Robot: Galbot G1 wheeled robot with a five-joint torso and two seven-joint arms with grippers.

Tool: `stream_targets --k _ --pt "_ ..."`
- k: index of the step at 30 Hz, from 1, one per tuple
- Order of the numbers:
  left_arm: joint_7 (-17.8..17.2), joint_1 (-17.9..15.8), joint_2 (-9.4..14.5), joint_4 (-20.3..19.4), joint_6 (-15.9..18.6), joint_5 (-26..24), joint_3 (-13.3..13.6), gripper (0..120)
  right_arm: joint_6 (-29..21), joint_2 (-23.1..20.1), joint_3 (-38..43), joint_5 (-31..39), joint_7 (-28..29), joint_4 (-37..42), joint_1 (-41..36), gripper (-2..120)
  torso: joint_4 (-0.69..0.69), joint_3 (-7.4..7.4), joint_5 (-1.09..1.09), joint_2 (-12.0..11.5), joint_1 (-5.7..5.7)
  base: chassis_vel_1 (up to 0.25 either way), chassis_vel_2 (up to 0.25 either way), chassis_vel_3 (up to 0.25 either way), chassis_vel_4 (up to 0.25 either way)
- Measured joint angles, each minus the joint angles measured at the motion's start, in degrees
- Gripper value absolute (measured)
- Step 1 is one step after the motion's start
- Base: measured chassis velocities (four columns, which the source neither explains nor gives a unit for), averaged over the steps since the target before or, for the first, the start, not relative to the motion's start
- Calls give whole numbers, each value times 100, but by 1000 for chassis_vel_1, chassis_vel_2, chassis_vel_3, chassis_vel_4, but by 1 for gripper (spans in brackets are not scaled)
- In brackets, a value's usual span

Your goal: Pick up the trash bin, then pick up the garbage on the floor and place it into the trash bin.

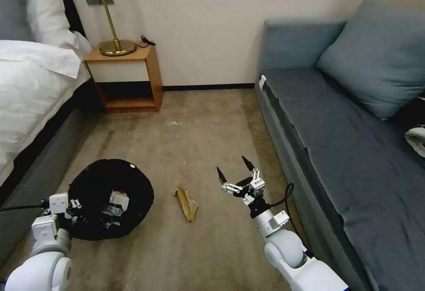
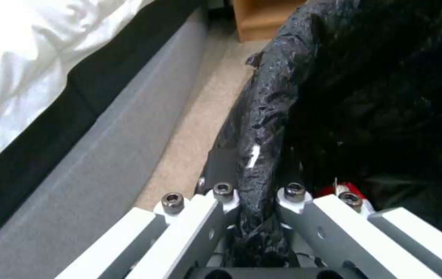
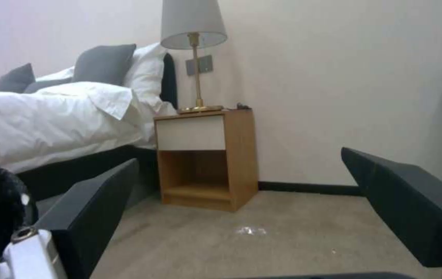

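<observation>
L gripper [image 1: 73, 204] sat near left, clamped on the near rim of the bin [image 1: 110, 198]; wrist view showed its fingers [image 2: 221, 193] pinching the black bag [image 2: 262, 155] edge between them. Bin was by the bed [image 1: 31, 96] base, tilted w/ mouth facing up toward the head cam, some litter inside incl. a red bit [image 2: 347, 190]. Brown wrapper [image 1: 187, 202] lay on the carpet [image 1: 199, 131] just right of bin, between bin & R arm. R gripper [image 1: 234, 171] hovered right of the wrapper, near the sofa [image 1: 354, 158] front, fingers spread wide, holding nothing; not touching the wrapper. Farther back: small white speck [image 1: 177, 123] on carpet, then nightstand [image 1: 126, 78] w/ brass lamp [image 1: 113, 38] against the far wall, left side. Cushion [image 1: 380, 52] on sofa, far right.
</observation>
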Motion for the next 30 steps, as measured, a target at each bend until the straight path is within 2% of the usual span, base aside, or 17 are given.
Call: stream_targets --k 13,30 --pt "5 -77 -39 68 37 42 22 2 27 -45 -134 58 -29 -169 194 100 0 0 0 0 0 -84 71 85 -75" --pt "8 4 -66 48 37 61 0 2 -13 -65 -636 39 9 -559 598 100 0 0 0 0 0 -82 79 84 -82"
